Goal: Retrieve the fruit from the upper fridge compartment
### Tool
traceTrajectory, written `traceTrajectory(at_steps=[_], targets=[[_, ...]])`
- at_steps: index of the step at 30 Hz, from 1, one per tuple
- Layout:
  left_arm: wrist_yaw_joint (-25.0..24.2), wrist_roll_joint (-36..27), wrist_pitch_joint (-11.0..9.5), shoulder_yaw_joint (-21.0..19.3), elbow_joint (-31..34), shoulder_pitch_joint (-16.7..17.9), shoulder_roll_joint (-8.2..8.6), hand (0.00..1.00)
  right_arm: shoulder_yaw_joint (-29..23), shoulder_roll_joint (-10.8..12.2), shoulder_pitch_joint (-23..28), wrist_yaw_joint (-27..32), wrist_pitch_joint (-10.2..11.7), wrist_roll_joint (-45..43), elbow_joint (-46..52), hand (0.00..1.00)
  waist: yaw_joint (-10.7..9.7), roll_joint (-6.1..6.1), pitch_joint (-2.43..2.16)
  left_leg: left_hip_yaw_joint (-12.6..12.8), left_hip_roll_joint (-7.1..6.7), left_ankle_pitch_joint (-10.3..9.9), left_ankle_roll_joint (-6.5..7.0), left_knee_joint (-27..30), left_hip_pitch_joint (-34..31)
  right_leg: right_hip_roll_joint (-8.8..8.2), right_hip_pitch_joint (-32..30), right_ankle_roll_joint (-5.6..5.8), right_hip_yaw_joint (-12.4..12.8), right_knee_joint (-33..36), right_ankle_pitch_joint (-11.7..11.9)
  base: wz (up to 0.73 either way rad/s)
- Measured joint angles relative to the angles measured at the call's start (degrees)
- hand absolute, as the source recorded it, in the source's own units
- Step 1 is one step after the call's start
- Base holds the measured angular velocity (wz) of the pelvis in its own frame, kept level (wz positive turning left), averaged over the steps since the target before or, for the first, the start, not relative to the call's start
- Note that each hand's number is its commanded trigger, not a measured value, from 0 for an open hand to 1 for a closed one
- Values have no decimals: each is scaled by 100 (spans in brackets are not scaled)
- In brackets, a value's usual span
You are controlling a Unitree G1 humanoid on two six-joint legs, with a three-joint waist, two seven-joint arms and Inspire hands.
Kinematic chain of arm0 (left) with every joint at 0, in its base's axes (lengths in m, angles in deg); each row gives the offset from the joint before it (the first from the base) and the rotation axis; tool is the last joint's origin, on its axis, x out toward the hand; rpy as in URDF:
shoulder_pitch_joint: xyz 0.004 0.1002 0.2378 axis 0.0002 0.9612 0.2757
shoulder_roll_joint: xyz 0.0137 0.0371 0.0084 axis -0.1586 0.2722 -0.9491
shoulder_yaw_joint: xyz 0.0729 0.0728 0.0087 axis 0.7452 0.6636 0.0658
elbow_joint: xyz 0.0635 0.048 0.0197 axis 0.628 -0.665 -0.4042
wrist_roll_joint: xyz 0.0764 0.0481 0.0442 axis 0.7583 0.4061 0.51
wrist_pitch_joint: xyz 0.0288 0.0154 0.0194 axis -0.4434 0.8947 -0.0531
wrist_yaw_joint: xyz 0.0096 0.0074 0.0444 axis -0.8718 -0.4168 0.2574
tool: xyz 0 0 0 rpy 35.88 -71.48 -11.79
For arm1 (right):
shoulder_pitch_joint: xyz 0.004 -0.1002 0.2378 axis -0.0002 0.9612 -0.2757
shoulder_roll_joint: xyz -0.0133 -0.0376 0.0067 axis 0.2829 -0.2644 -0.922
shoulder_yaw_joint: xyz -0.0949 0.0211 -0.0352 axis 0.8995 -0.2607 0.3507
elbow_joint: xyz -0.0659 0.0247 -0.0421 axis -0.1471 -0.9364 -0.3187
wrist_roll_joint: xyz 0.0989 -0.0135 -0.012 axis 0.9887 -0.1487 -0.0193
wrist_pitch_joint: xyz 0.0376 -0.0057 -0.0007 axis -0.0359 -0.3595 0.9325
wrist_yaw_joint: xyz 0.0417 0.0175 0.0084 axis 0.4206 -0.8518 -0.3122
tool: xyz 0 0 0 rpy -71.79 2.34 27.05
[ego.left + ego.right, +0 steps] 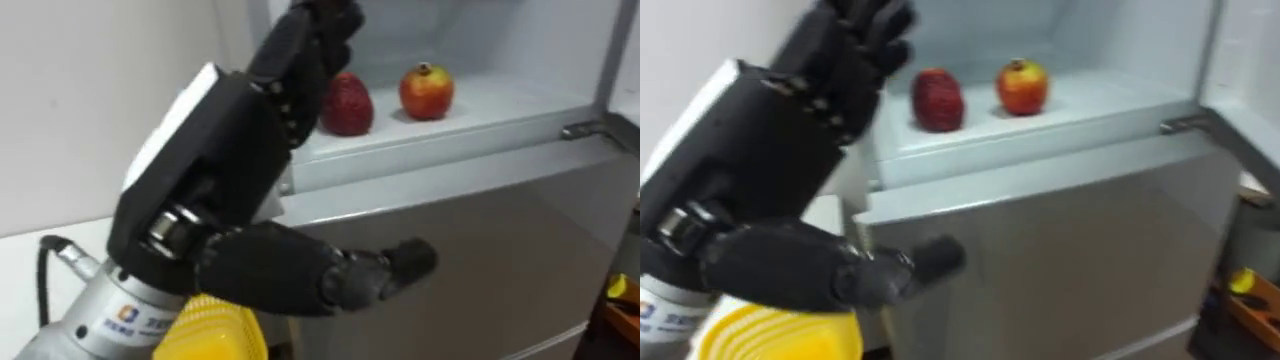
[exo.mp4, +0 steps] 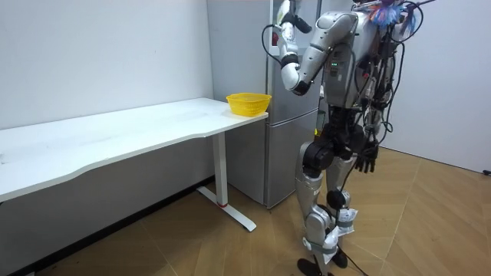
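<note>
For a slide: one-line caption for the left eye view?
Left hand raised before a dark red fruit and a round red fruit on the fridge shelf.

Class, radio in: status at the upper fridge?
Left hand open, raised by dark red fruit; right hand hangs open. Round red fruit beside it on shelf. Path clear.

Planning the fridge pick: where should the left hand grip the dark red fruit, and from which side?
Round its broad middle, from the open front and left, where the left hand hovers. The dark red fruit stands near the shelf edge, apart from the rounder fruit on its right, so fingers should fit either side.
</note>
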Motion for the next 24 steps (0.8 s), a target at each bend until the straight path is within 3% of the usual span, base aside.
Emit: traceTrajectory(at_steps=[1, 6, 9, 11, 12, 14, 17, 19, 23, 24], targets=[[145, 116, -154, -116, 8, 39, 2, 0, 7, 0, -35, 31, 53, -2, -3, 0, 91, -15, -5, -27, -3, 1, 0, 2, 4, -6, 13, 2, -27, 6, 2, 17], [854, 782, -496, -808, 38, 431, 15, 0, -10, 57, 9, 228, 208, -130, -18, 0, 322, 33, -21, -190, -19, 1, 1, 42, 108, -24, 236, 9, -162, -105, 1, 17], [1364, 1029, -611, -1357, 38, 596, 94, 0, -74, 99, 96, 337, 252, -258, -49, 0, 450, 115, 8, -329, -49, 11, 4, 47, 77, -56, 238, 17, -275, -101, -3, 16], [1731, 1007, -770, -1725, 37, 862, 155, 0, -107, 116, 150, 400, 257, -265, -16, 0, 510, 173, -2, -363, -82, 47, 11, 29, 83, -85, 232, 27, -292, -72, -28, 6], [2004, 1000, -902, -1961, 27, 1178, 209, 0, -127, 141, 250, 441, 256, -261, -10, 0, 589, 196, -8, -362, -85, 55, 10, 26, 89, -88, 217, 23, -275, -42, -44, -6], [2358, 992, -929, -2326, -5, 1625, 268, 0, -178, 182, 307, 446, 256, -261, 3, 0, 667, 179, 0, -379, -86, 55, 9, 32, 84, -96, 189, 8, -288, 35, -90, 3], [3000, 1007, -978, -2934, -446, 2035, 289, 0, -362, 165, 426, 514, 237, -261, 9, 0, 773, 142, 11, -479, -95, 56, 6, 36, 77, -112, 211, 2, -387, 45, -116, 16], [3492, 850, -1007, -3341, -961, 2541, 290, 0, -460, 142, 486, 596, 209, -207, 31, 0, 859, 139, 15, -480, -95, 56, 4, 41, 72, -113, 198, -4, -383, 58, -124, 2], [4019, -37, -1002, -3550, -2112, 3178, 376, 0, -510, 145, 547, 608, 58, -196, 200, 0, 920, 137, 29, -501, -118, 56, 4, 44, 84, -146, 171, 6, -402, 163, -188, 3], [4127, -237, -997, -3537, -2623, 3357, 470, 0, -511, 148, 549, 593, -4, -208, 289, 0, 918, 135, 32, -503, -130, 56, 4, 41, 89, -165, 156, 10, -412, 209, -212, 0]])
